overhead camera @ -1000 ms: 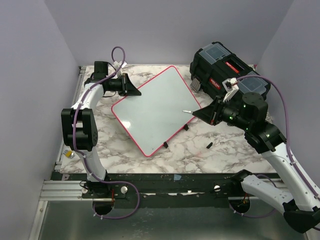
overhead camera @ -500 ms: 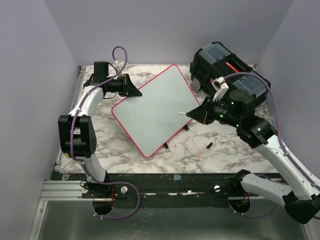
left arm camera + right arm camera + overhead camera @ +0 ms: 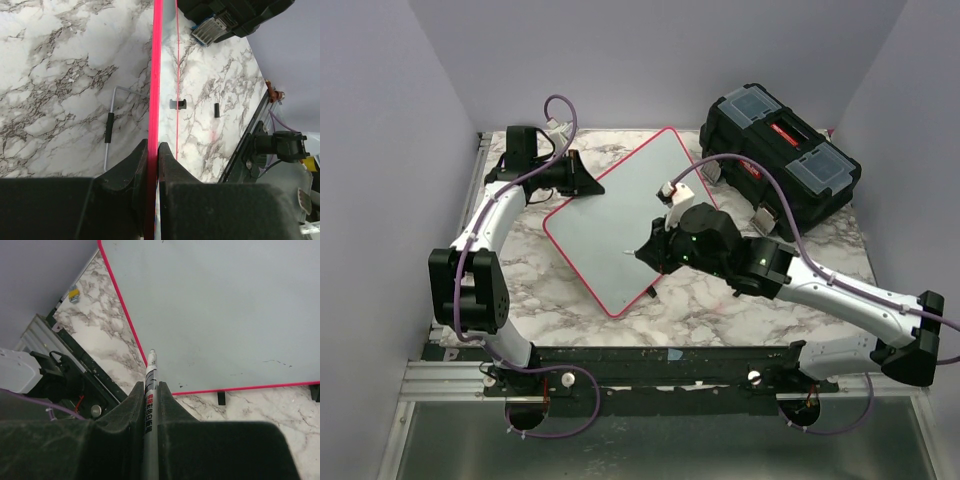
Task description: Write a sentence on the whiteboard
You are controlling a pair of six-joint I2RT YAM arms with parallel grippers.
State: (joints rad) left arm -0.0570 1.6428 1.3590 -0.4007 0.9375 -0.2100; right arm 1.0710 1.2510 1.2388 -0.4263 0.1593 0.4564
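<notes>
The whiteboard (image 3: 620, 205) with its red-pink rim lies tilted on the marble table and carries no lettering, only a few tiny dark specks (image 3: 274, 361). My left gripper (image 3: 582, 183) is shut on the board's left edge; in the left wrist view the jaws (image 3: 153, 146) pinch the red rim (image 3: 155, 70). My right gripper (image 3: 645, 252) is shut on a silver marker (image 3: 151, 374), tip bare. The tip (image 3: 625, 250) hovers over the board's lower left part, near its rim (image 3: 125, 315). I cannot tell whether it touches. The sentence is not in view.
A black toolbox (image 3: 785, 150) with red latches stands at the back right, beside the board's far corner. Small black feet (image 3: 650, 291) sit at the board's near edge. A wire stand (image 3: 111, 117) shows under the board. A small black piece (image 3: 216, 110) lies on the marble.
My right arm has swung left and forward, carrying the marker from the board's right edge across to its lower left part. My left gripper has kept its grip on the rim.
</notes>
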